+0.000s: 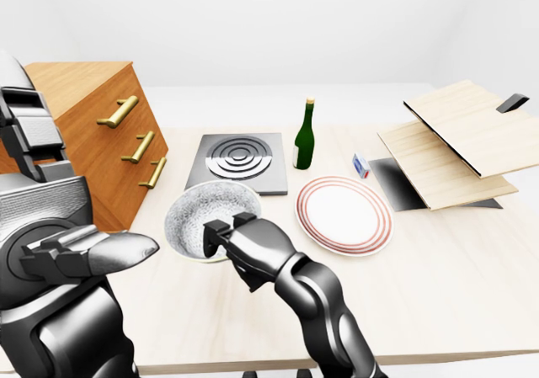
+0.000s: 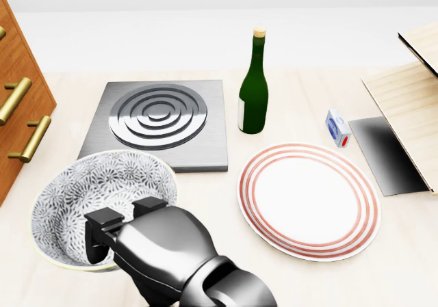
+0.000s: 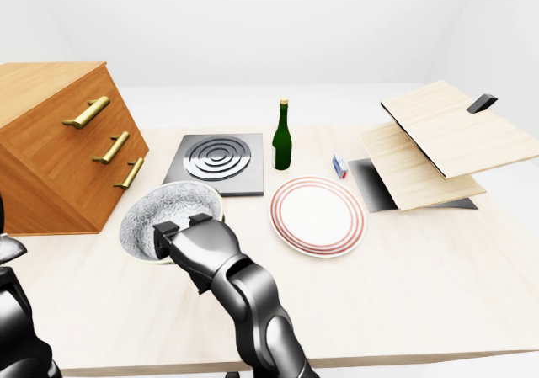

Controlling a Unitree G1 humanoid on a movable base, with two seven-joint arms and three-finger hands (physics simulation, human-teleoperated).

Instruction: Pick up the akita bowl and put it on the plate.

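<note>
The akita bowl [image 2: 89, 184], white with a grey flower pattern, hangs tilted above the table at the lower left of the head view. It overlaps the stove plate's near corner. My right hand [image 2: 126, 218] is shut on the bowl's near rim, with fingertips [image 2: 102, 219] hooked inside it. The plate [image 2: 308, 199], white with red rings, lies empty on the table to the right of the bowl. My left hand [image 1: 97, 252] hovers at the left of the left-eye view, open, holding nothing.
A grey stove plate [image 2: 161, 119] lies above the bowl, with a green bottle [image 2: 253, 95] standing between it and the plate. A small carton [image 2: 337, 128] and slanted wooden boards [image 2: 410, 95] are at the right. A wooden drawer cabinet [image 1: 101, 134] stands at the left.
</note>
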